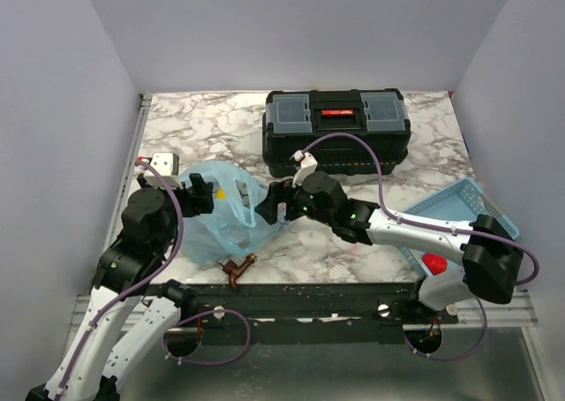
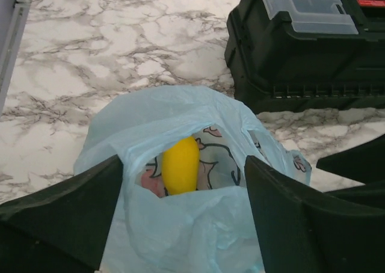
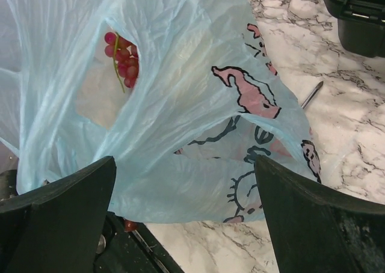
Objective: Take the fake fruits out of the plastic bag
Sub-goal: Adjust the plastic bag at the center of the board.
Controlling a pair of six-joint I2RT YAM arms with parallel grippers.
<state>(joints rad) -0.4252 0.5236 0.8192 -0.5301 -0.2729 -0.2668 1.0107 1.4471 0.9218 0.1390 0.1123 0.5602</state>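
The light-blue plastic bag [image 1: 225, 215] with pink cartoon prints lies crumpled on the marble table between both arms. In the left wrist view its mouth gapes and a yellow oval fake fruit [image 2: 180, 165] shows inside the bag [image 2: 180, 231]. In the right wrist view a bunch of reddish-purple grapes [image 3: 123, 59] shows through a handle hole in the bag [image 3: 180, 104]. My left gripper [image 1: 201, 196] [image 2: 183, 163] is open, its fingers in the air above the bag's left side. My right gripper [image 1: 269, 205] [image 3: 184, 159] is open at the bag's right side, with plastic bulging between the fingers.
A black toolbox [image 1: 335, 134] stands behind the bag. A rigid light-blue basket [image 1: 468, 202] at the right holds a glossy red fruit [image 1: 433, 262]. A small brown object [image 1: 238, 267] lies near the table's front edge.
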